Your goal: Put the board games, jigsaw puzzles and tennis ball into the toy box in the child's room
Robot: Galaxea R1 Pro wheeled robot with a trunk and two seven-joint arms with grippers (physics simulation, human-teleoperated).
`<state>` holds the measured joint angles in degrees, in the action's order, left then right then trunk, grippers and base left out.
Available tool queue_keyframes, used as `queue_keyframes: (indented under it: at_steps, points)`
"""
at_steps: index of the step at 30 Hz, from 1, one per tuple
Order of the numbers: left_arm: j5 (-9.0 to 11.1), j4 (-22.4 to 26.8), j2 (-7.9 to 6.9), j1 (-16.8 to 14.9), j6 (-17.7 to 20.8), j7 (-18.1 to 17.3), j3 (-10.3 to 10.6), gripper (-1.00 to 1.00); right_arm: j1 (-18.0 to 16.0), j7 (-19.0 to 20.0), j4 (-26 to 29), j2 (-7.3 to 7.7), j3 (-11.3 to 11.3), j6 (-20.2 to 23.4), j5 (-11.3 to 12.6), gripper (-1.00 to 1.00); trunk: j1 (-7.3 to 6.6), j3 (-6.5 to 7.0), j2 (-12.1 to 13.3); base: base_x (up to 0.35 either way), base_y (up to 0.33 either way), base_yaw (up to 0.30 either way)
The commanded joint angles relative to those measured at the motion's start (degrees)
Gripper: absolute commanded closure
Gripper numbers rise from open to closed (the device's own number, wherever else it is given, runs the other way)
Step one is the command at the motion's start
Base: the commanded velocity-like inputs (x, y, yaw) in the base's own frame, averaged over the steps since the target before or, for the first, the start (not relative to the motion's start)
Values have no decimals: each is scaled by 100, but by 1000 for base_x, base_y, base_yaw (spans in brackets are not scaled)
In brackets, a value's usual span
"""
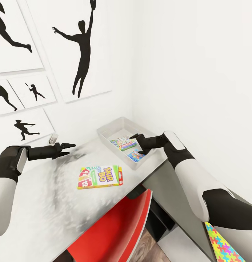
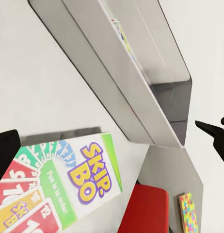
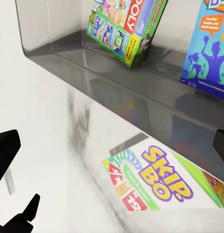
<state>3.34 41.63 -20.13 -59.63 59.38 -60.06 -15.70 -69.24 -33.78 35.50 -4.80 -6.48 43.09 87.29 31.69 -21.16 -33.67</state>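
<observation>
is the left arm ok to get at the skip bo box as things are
Probably yes. The Skip-Bo box lies flat on bare table just ahead of the left gripper, with nothing between them; the toy box sits farther off.

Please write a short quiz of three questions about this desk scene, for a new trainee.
1. True or false: the Skip-Bo box lies inside the toy box.
2. How many game boxes are in the toy box? A) none B) two C) four
3. Fill in: the chair at the table is ____.

Key: 1. False, it lies flat on the table, beside the toy box. 2. B, a green one and a blue one. 3. Red.
</observation>
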Motion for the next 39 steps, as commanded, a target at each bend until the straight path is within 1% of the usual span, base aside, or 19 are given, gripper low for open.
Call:
queue_keyframes:
  at_steps: [1,16,39]
  points:
    - [27,2,0,-5,48,3,-4,-100,-4,-60,9,3,-11,-10,60,-100,2,-8,-8,0,0,0]
    - [27,10,-5,-4,48,3,-2,-100,-2,-58,19,-3,-11,-5,65,-100,2,68,-8,0,0,-35]
    - [27,11,-9,-5,48,3,-3,-100,-2,-58,19,-11,-11,15,60,-100,2,75,-8,0,0,-2]
